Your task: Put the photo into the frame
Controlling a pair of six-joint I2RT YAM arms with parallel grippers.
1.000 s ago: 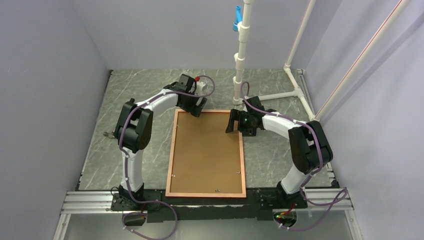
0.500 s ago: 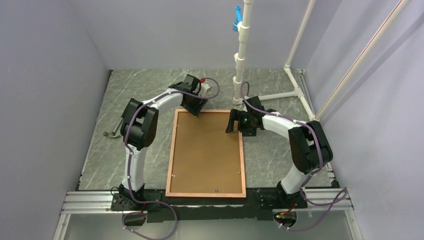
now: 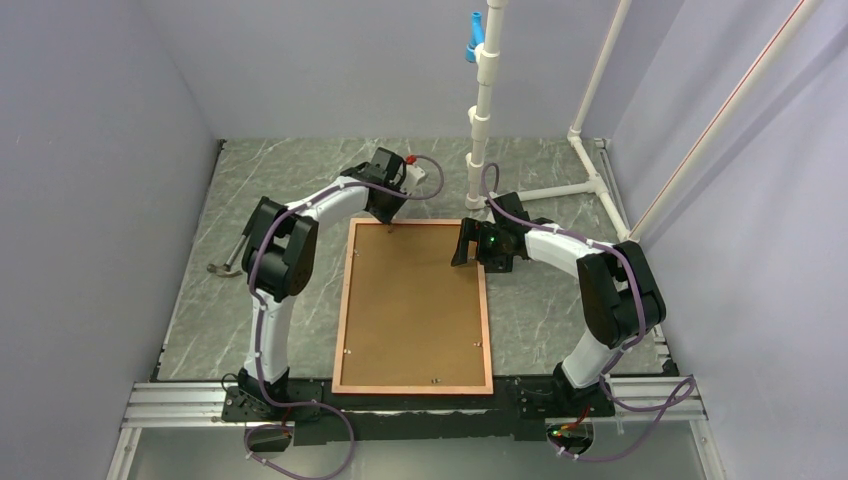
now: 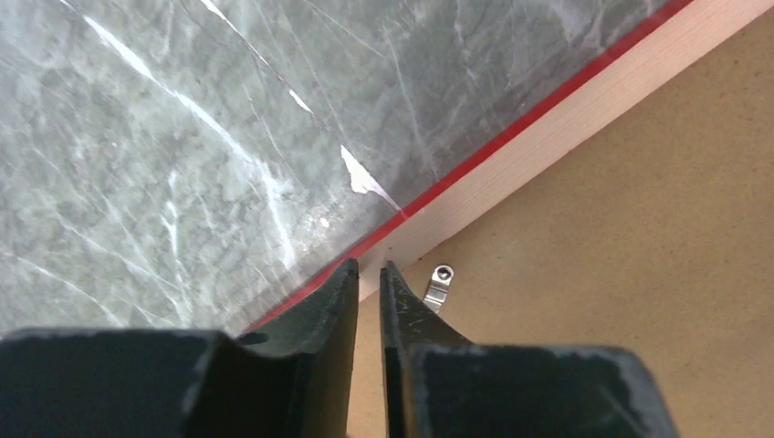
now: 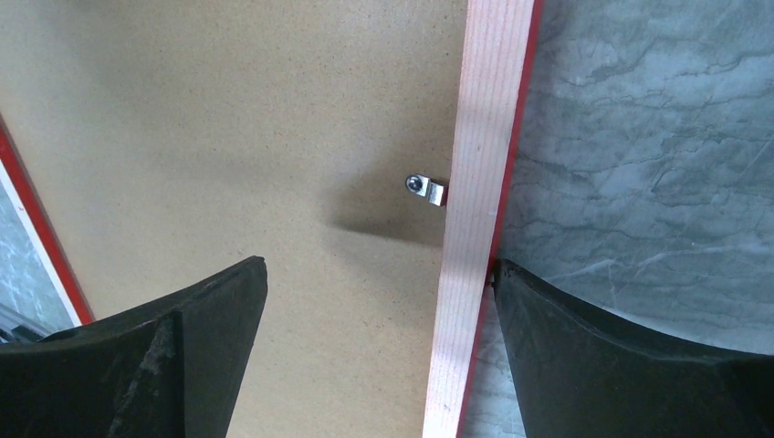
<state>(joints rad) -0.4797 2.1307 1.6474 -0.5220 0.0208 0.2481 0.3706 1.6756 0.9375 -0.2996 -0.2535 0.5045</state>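
Copper-orange wood: the frame [image 5: 479, 109] lies face down and flat on the tabletop [image 3: 200, 300], long sides running away from the arm bases; only a thin red line of its front shows along the outer rim. The brown backing board [image 3: 415, 300] fills the opening, seated inside the rails. The photo is not visible in any view; whether it lies under the board I cannot tell. Face down is sensible, since loading and locking are both done from the back.

Small metal turn clips sit on the board by the rails: the corner clip [image 4: 439, 286] at the far-left corner; the right-rail clip [image 5: 425, 188], its tab reaching the rail's inner edge.

Left gripper [image 4: 369, 269]: over the far-left corner, tips aimed down at the rail just beside the corner clip; jaws all but together, a thin slit between, nothing clamped. Judgement: a narrow tip suits nudging a clip, not grasping.

Right gripper [image 5: 379, 266]: over the far part of the right rail; jaws wide apart and empty, 1 above the board, 1 above the tabletop, straddling the rail. Judgement: placed to steady the frame or reach its clip; contact cannot be told.

Step in hand, judged: working the clips; releasing or locking, undetermined. Risk: a slipped tip skids the frame.
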